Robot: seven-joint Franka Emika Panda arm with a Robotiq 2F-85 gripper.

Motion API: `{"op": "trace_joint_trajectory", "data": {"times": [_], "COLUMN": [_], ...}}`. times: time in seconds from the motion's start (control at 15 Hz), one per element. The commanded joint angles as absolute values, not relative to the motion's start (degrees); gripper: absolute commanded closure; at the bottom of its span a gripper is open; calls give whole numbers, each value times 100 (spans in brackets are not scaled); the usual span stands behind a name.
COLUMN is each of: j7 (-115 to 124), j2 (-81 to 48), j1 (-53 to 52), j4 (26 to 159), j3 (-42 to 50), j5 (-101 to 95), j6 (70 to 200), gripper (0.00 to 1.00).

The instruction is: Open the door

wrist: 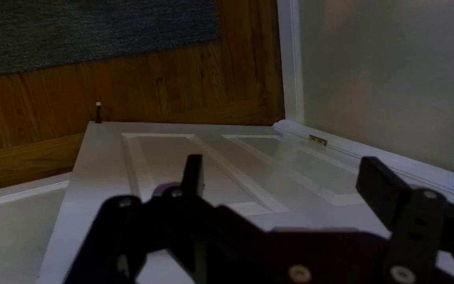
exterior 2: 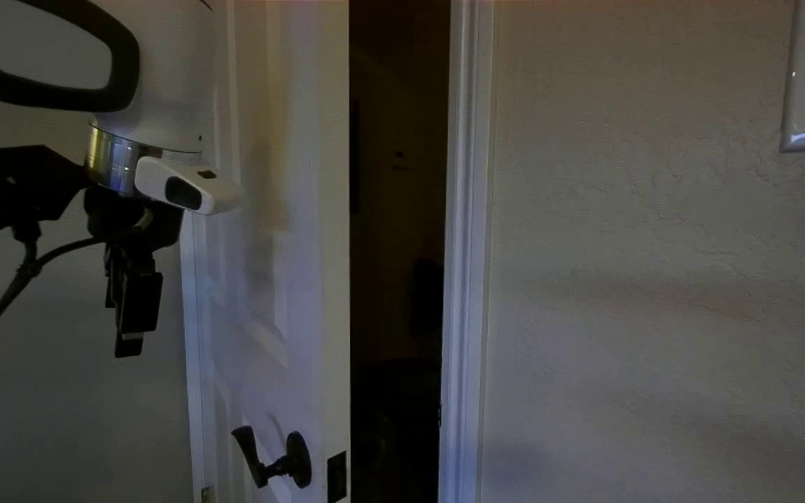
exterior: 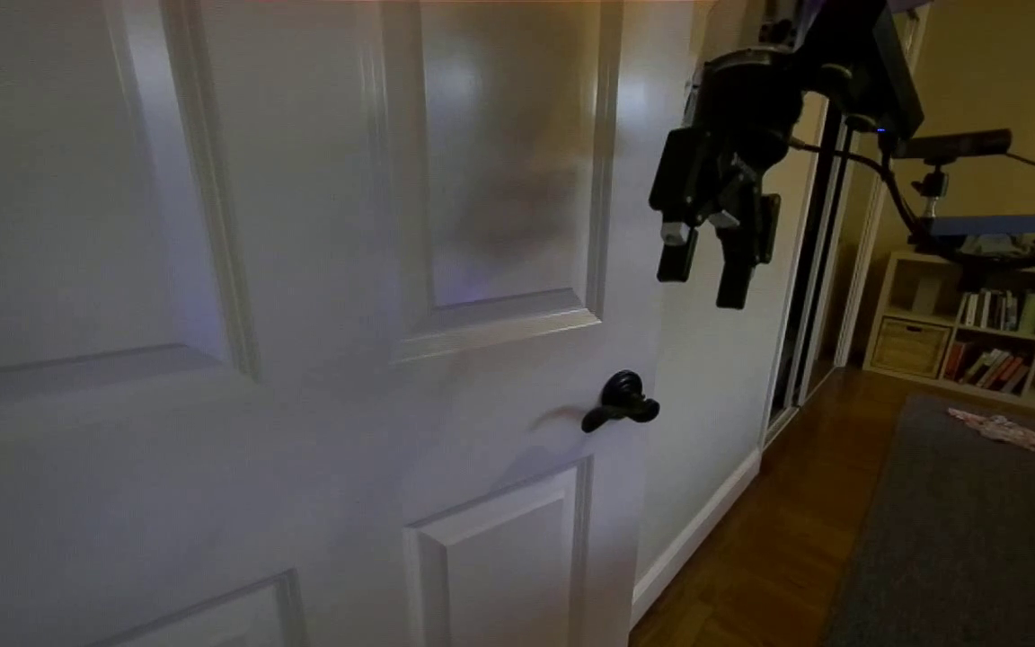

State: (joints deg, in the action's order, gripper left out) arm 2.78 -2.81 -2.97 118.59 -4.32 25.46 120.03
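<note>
The white panelled door [exterior: 499, 404] stands ajar. In an exterior view the door's edge [exterior 2: 336, 244] is apart from the frame, with a dark gap between them. The dark lever handle [exterior: 623, 404] is near the door's edge, and it also shows in an exterior view [exterior 2: 273, 461]. My gripper [exterior: 704, 279] hangs pointing down, above the height of the handle and apart from it. In the wrist view my gripper [wrist: 282, 169] has its two fingers wide apart with nothing between them. The door [wrist: 250, 173] lies behind them there, and the handle does not show.
The white door frame [exterior 2: 469, 279] and cream wall [exterior 2: 654, 279] stand beside the dark doorway [exterior 2: 399, 244]. A grey rug [exterior: 958, 521] with a cloth [exterior: 998, 429] lies on the wooden floor [exterior: 715, 575]. A bookshelf [exterior: 976, 328] is at the back. A brass hinge [wrist: 317, 139] shows.
</note>
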Motion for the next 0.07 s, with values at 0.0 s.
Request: {"op": "trace_joint_trajectory", "data": {"times": [0.0], "j7": [285], "j2": [-275], "j1": [-311], "j4": [11861], "j3": [-413], "j5": [2541], "j6": [11992], "gripper": [0]}}
